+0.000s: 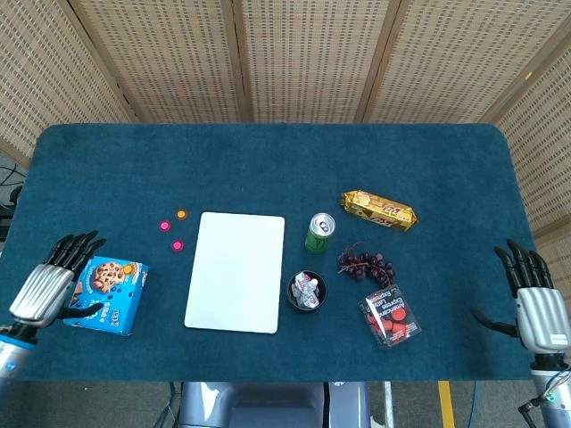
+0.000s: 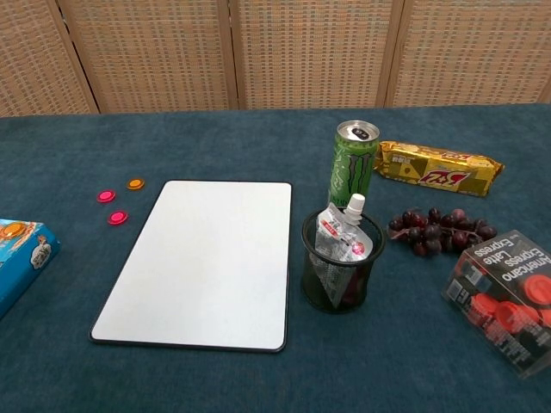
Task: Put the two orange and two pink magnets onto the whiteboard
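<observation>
The white whiteboard point(image 1: 235, 272) point(image 2: 207, 258) lies flat left of the table's centre. Off its upper left corner sit one orange magnet point(image 1: 182, 214) point(image 2: 135, 183) and two pink magnets point(image 1: 164, 226) point(image 1: 177, 244) point(image 2: 106, 196) point(image 2: 118, 218). I see another orange magnet on the cookie box. My left hand point(image 1: 49, 285) hovers at the front left, fingers spread and holding nothing, over the left end of a blue cookie box point(image 1: 111, 294). My right hand point(image 1: 533, 299) is at the front right edge, fingers spread and empty. Neither hand shows in the chest view.
Right of the board stand a green can point(image 1: 319, 232) point(image 2: 353, 163) and a black mesh cup point(image 1: 307, 292) point(image 2: 342, 262) holding a pouch. Further right are dark grapes point(image 1: 364, 264), a gold snack pack point(image 1: 379, 209) and a clear box of red pieces point(image 1: 391, 316).
</observation>
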Robot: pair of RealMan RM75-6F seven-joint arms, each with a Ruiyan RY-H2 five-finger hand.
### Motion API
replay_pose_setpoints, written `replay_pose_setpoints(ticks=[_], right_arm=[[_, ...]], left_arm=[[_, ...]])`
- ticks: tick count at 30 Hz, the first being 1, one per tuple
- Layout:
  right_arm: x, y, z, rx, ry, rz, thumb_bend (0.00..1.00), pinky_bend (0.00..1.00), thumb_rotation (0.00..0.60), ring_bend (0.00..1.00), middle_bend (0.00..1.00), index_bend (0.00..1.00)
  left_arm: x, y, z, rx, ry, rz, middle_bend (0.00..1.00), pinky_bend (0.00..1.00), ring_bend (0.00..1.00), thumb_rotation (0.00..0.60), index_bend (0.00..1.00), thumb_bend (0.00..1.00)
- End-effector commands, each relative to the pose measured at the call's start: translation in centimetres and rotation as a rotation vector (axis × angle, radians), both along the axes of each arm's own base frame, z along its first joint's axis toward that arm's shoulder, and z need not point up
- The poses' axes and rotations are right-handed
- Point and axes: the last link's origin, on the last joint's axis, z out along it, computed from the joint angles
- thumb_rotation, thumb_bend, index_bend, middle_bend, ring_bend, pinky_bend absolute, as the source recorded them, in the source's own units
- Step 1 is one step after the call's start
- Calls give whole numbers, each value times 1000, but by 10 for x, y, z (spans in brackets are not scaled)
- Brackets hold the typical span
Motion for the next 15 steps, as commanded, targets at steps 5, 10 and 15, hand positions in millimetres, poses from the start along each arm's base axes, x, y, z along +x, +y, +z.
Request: replay_pose_setpoints(ticks=[5, 10, 15], right_arm=[[-1, 0, 1, 6, -11, -6, 131, 0, 600, 0, 0, 0], [-2, -1, 1, 10, -16, -7, 131, 0, 600, 0, 0, 0], [-2, -1, 1, 12, -18, -8, 131, 0, 600, 0, 0, 0]], left_arm=[[4, 45, -19, -53, 61, 66, 0, 0, 0, 600, 362, 201], [-6, 50, -27, -54, 84, 112, 0, 0, 0, 600, 364, 232], [-14, 50, -29, -60, 94, 138, 0, 0, 0, 600, 382, 280]])
